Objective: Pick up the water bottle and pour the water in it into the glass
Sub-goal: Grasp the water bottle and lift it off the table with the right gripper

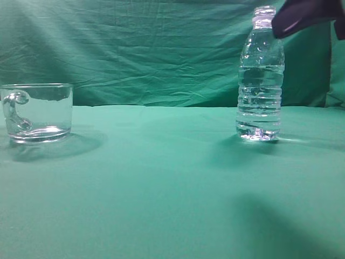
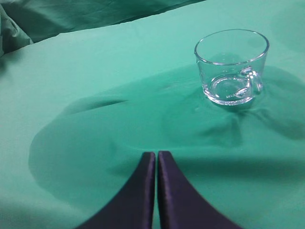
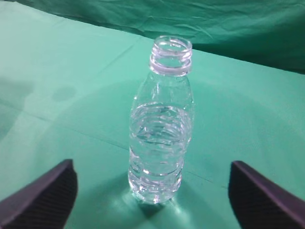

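Green-clothed table point(image 1: 172, 183) bearing upright water bottle point(image 1: 260, 81) and glass point(image 1: 38, 112), well apart.

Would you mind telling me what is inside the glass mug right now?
The glass looks empty: its thick base shows clearly through the walls, with no liquid line. The water is in the water bottle, filling roughly its lower two thirds.

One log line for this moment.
right tool: open, facing water bottle | left tool: shut, idle | glass: empty | bottle: upright, uncapped, ungrasped
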Robot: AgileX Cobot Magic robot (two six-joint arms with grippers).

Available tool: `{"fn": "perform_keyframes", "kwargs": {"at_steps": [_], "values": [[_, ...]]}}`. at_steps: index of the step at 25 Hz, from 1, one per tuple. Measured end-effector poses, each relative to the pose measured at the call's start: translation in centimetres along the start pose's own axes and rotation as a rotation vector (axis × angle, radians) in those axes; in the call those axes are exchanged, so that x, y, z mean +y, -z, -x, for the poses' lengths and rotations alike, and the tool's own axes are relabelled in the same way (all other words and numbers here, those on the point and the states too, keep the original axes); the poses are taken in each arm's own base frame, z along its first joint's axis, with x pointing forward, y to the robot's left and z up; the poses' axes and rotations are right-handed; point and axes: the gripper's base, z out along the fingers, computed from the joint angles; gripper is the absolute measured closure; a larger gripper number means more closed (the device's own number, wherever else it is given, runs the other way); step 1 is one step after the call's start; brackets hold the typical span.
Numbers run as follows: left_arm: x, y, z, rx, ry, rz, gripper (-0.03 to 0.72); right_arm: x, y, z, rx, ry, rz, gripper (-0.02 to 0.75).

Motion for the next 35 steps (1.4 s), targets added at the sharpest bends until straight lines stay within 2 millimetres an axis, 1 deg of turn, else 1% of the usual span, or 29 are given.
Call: {"fn": "perform_keyframes", "kwargs": {"at_steps": [5, 8, 9, 10, 20, 25, 31, 35], "values": [[0.0, 0.0, 0.0, 0.0, 0.0, 0.0, 0.688, 0.3, -3.5, 0.0, 0.039, -0.008, -0.004, 0.094], [0.0, 0.0, 0.0, 0.0, 0.0, 0.0, 0.688, 0.3, -4.4, 0.1, 0.044, -0.014, -0.005, 0.094], [0.0, 0.0, 0.0, 0.0, 0.0, 0.0, 0.688, 0.3, -4.5, 0.1, 0.041, -0.021, -0.005, 0.094], [0.0, 0.0, 0.0, 0.0, 0.0, 0.0, 0.688, 0.3, -4.5, 0.3, 0.032, -0.029, -0.007, 0.139], [0.0, 0.0, 0.0, 0.0, 0.0, 0.0, 0.688, 0.3, -4.5, 0.3, 0.022, -0.039, -0.008, 0.139], [0.0, 0.0, 0.0, 0.0, 0.0, 0.0, 0.688, 0.3, -4.6, 0.3, 0.026, -0.109, -0.009, 0.139], [0.0, 0.0, 0.0, 0.0, 0.0, 0.0, 0.688, 0.4, -5.5, -1.2, 0.079, -0.113, -0.013, 0.139], [0.0, 0.0, 0.0, 0.0, 0.0, 0.0, 0.688, 0.3, -6.3, -1.8, 0.051, -0.121, -0.021, 0.139]]}}
